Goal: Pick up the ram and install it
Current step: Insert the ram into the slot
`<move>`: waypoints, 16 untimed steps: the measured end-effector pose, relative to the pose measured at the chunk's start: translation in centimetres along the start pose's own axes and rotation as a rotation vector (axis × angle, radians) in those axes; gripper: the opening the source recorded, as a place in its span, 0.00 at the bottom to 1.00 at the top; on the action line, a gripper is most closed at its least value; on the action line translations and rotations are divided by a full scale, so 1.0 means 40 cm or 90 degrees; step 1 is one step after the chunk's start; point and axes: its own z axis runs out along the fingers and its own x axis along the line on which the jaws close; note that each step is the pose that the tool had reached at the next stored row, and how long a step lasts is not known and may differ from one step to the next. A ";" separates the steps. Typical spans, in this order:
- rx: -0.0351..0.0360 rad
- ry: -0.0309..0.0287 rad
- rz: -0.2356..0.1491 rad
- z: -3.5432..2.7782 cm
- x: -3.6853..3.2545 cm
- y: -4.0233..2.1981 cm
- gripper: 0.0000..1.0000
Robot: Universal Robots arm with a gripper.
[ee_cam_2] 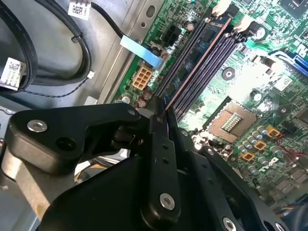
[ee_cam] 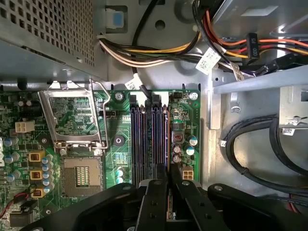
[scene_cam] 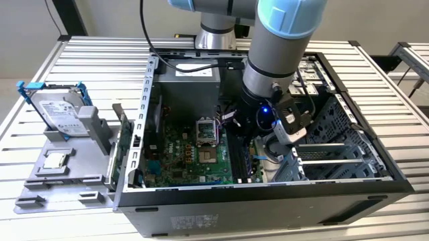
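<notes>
You're looking at a slatted metal table with an open computer case lying on it, side panel off. Inside the case sits the green motherboard, its empty processor socket beside a bank of long black memory slots, with bundled cables above. Your arm reaches down into the case, and the gripper is right over those slots. The ram stands on edge in the outermost slot, and your pincer is closed on its middle, fingers pinching it from both sides. On the exterior view's left, a grey tray carries the hard drive in blue brackets.
</notes>
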 end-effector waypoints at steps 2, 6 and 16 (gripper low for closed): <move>-0.0005 -0.0001 0.000 0.002 0.000 0.001 0.00; -0.0003 0.0000 -0.003 0.003 0.000 0.001 0.00; 0.0002 0.0006 -0.012 0.020 0.000 0.002 0.00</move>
